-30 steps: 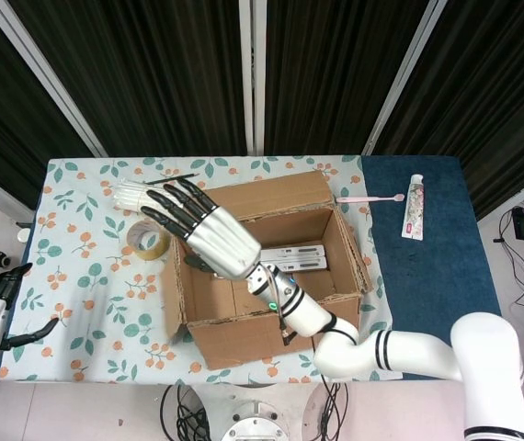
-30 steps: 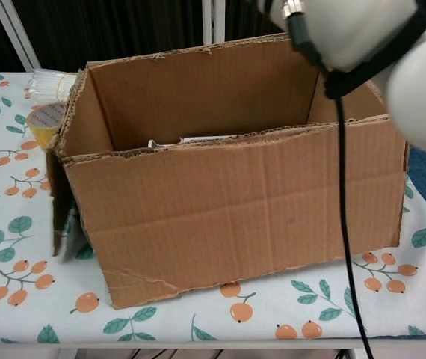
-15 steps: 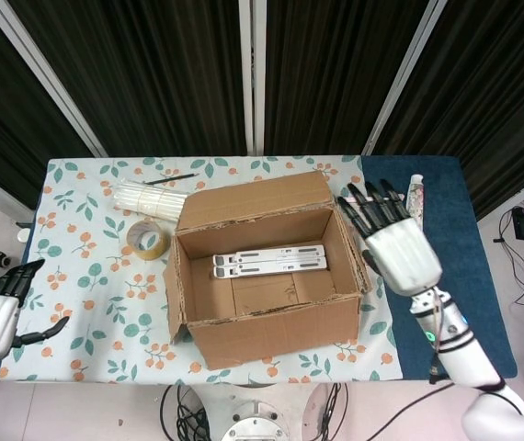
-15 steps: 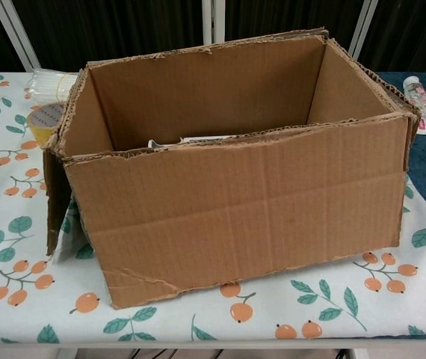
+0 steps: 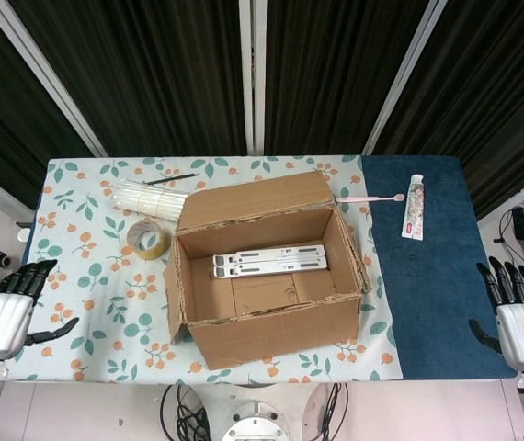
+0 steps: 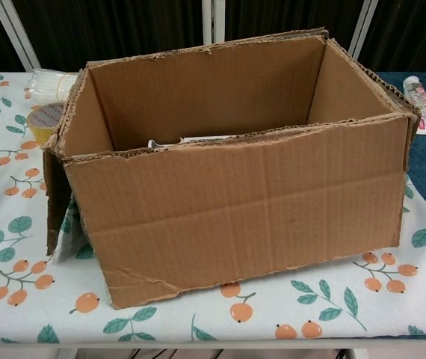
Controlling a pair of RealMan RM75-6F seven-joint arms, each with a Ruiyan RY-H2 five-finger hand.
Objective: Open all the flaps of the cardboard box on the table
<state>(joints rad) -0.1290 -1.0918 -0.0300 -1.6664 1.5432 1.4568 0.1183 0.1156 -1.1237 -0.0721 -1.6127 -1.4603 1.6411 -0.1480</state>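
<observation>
The cardboard box (image 5: pixel 267 271) stands in the middle of the table with its top open and its flaps folded outward; a white flat object (image 5: pixel 269 261) lies inside. In the chest view the box (image 6: pixel 235 194) fills the frame, its left flap hanging down the side. My left hand (image 5: pixel 5 317) hovers off the table's left front corner, fingers spread, holding nothing. My right hand (image 5: pixel 522 322) hangs off the right front edge, fingers spread and empty. Both hands are far from the box.
A roll of tape (image 5: pixel 148 241) and a bundle of white sticks (image 5: pixel 144 197) lie left of the box. A pink toothbrush (image 5: pixel 370 198) and a toothpaste tube (image 5: pixel 413 208) lie at the back right on the blue cloth (image 5: pixel 437 294).
My right hand has swung from over the box's left side, across to its right, and down to the table's right front edge. My left hand has shifted slightly.
</observation>
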